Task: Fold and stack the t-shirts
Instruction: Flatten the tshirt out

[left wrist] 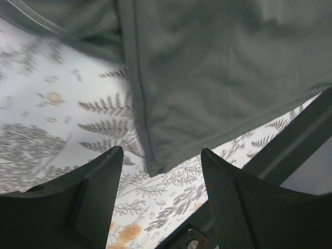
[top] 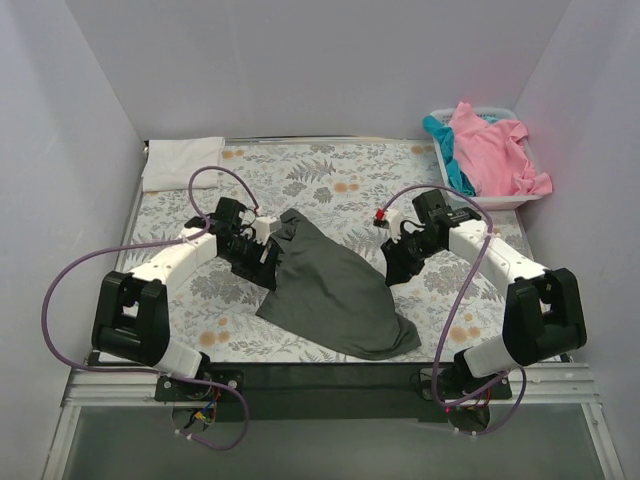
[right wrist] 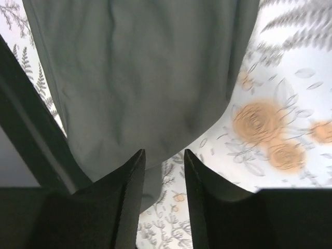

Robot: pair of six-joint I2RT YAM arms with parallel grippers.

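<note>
A dark charcoal grey t-shirt (top: 330, 285) lies crumpled and slanted on the floral table cloth, mid-table. My left gripper (top: 266, 266) is open and empty at the shirt's left edge; the left wrist view shows a hemmed corner of the shirt (left wrist: 207, 67) just ahead of the open gripper (left wrist: 162, 158). My right gripper (top: 393, 264) is open and empty at the shirt's right edge; the right wrist view shows the shirt (right wrist: 145, 78) below and ahead of that gripper (right wrist: 164, 155). A folded white t-shirt (top: 182, 162) lies at the back left. A pink t-shirt (top: 492, 150) and a teal t-shirt (top: 447, 160) lie in the basket.
The white plastic basket (top: 505, 200) stands at the back right corner. The floral table cloth (top: 330, 180) covers the table. A dark strip (top: 330, 375) runs along the near edge between the arm bases. White walls close in three sides.
</note>
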